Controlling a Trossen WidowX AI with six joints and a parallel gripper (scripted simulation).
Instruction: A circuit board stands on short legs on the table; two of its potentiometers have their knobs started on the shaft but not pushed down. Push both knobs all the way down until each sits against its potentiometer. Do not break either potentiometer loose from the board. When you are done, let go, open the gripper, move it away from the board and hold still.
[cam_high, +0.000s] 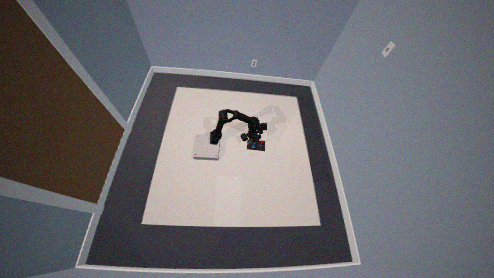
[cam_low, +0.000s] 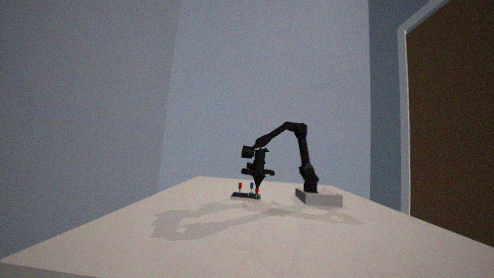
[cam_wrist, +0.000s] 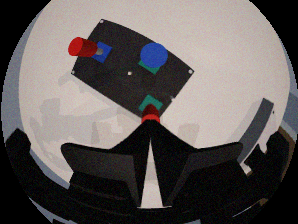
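The dark circuit board (cam_high: 256, 148) (cam_low: 245, 196) (cam_wrist: 117, 82) stands on the table. A red knob (cam_low: 240, 185) (cam_wrist: 82, 47) stands high over a blue potentiometer (cam_wrist: 103, 57), with grey shaft showing. A blue knob (cam_low: 251, 185) (cam_wrist: 154, 55) stands about as high over a green potentiometer (cam_wrist: 149, 68). The second red knob (cam_low: 257, 191) (cam_wrist: 150, 118), at the board corner nearest the gripper, stands lower over another green potentiometer (cam_wrist: 150, 103). My gripper (cam_low: 258, 187) (cam_wrist: 149, 123) is shut, fingertips at this knob's top and partly covering it. Contact and any gap under this knob cannot be told.
The arm's pale base plate (cam_high: 206, 150) (cam_low: 320, 198) stands on the table (cam_high: 270, 195) (cam_low: 250, 235) to one side of the board. The blue knob and the far red knob stand up as tall obstacles beside the gripper.
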